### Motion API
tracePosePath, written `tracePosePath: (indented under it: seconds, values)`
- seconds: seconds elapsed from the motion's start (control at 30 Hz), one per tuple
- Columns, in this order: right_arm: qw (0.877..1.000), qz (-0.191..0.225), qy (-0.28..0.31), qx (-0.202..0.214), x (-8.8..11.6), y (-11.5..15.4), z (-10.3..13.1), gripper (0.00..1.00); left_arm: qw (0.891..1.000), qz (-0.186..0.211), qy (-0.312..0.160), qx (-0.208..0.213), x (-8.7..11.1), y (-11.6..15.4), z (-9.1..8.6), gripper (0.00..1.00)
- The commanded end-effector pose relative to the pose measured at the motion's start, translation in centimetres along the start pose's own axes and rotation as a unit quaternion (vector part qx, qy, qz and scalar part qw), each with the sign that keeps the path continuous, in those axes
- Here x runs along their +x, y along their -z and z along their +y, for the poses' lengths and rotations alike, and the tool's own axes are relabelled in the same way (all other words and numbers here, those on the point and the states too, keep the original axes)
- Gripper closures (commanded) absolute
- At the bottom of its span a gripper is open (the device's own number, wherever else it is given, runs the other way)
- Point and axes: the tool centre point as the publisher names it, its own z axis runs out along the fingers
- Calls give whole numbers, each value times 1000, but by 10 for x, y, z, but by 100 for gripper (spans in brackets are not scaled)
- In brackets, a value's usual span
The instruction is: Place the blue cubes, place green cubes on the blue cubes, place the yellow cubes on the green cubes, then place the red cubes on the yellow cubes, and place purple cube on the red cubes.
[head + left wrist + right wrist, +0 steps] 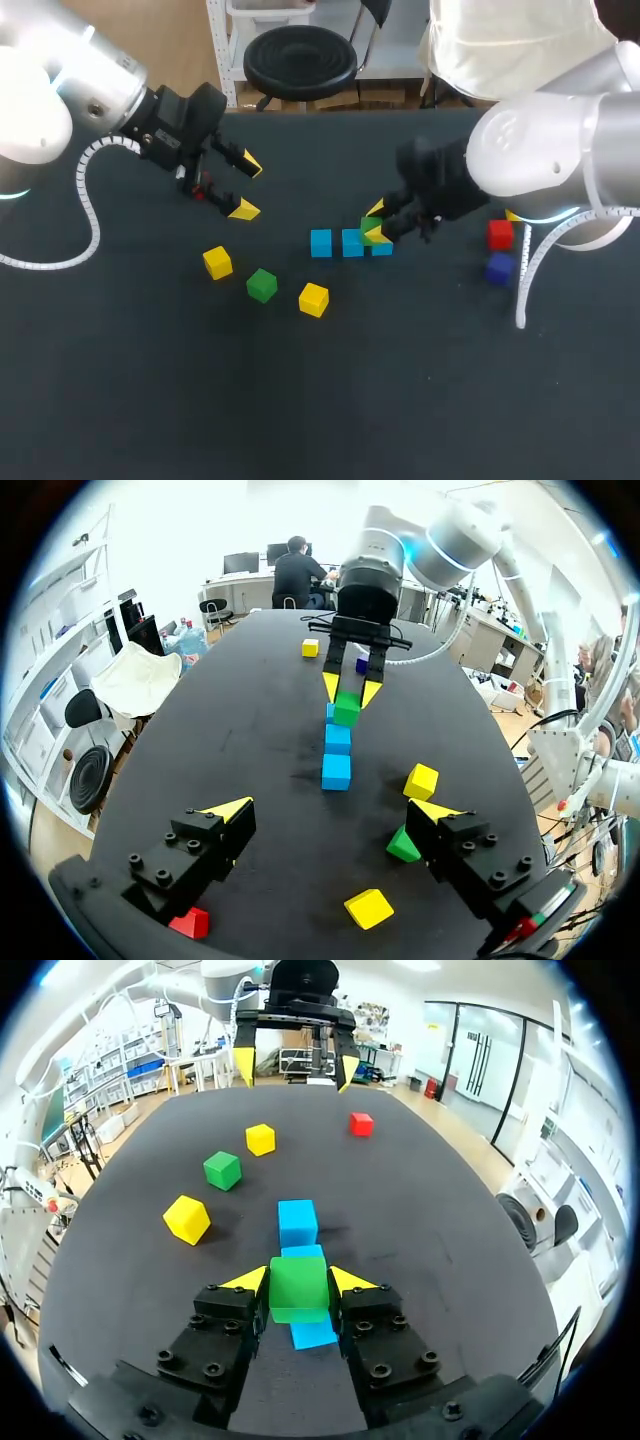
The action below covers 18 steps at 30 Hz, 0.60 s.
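Note:
Three blue cubes [321,243] lie in a row mid-table; the row [297,1222] runs out ahead of my right gripper. My right gripper [375,222] [298,1280] is shut on a green cube [370,228] [299,1288] just over the row's right end. A second green cube [262,285] sits between two yellow cubes [217,262] [313,299]. At the right lie a red cube [500,235] and a purple cube [499,269]. My left gripper [245,187] [332,810] hangs open and empty at the back left, over another red cube [190,922].
A third yellow cube [311,648] lies beyond my right arm, mostly hidden in the head view. A white cable [92,215] hangs in a loop from my left arm. The table's front half is bare black surface [330,400].

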Motion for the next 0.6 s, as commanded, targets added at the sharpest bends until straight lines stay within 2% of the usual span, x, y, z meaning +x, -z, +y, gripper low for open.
tracePosePath:
  seconds: [0.03,0.1,0.6]
  values:
    - [1000,-2,1,0,0,-1,-1,85,1000,0,0,0,0,0,0,0]
    - [1000,-2,2,1,0,0,-2,89,1000,0,0,0,0,0,0,0]
    - [1000,0,5,-2,-2,-5,-11,88,1000,0,0,0,0,0,0,0]
